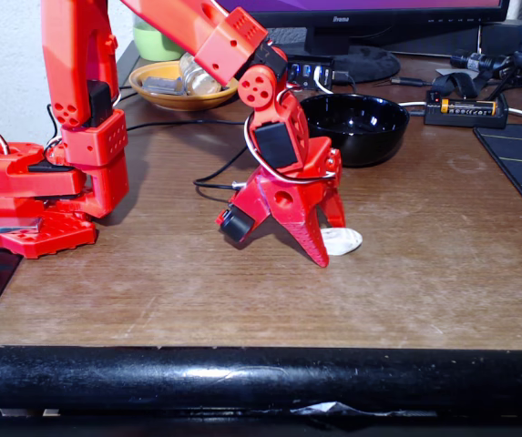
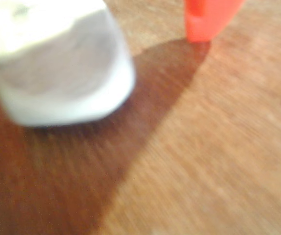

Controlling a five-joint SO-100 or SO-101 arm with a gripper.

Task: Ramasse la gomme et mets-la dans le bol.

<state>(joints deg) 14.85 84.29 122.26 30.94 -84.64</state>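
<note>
In the fixed view my red gripper (image 1: 332,244) points down at the wooden table, its tips at the surface in front of the black bowl (image 1: 359,127). The white eraser (image 1: 344,240) lies flat on the table, partly hidden behind the nearer finger (image 1: 311,235), with the jaws standing apart on either side of it. The blurred wrist view shows the eraser (image 2: 62,68) large at upper left and one red fingertip (image 2: 206,19) at the top. A strip of bare wood separates that fingertip from the eraser. The bowl sits just behind the gripper and looks empty.
An orange-yellow dish (image 1: 180,89) with small items and a green cup (image 1: 156,41) stand at the back left. A monitor foot (image 1: 361,62), a battery holder (image 1: 465,110) and a black mat (image 1: 520,168) are at the right. The arm base (image 1: 42,196) is at the left, and a black bar (image 1: 261,373) edges the front.
</note>
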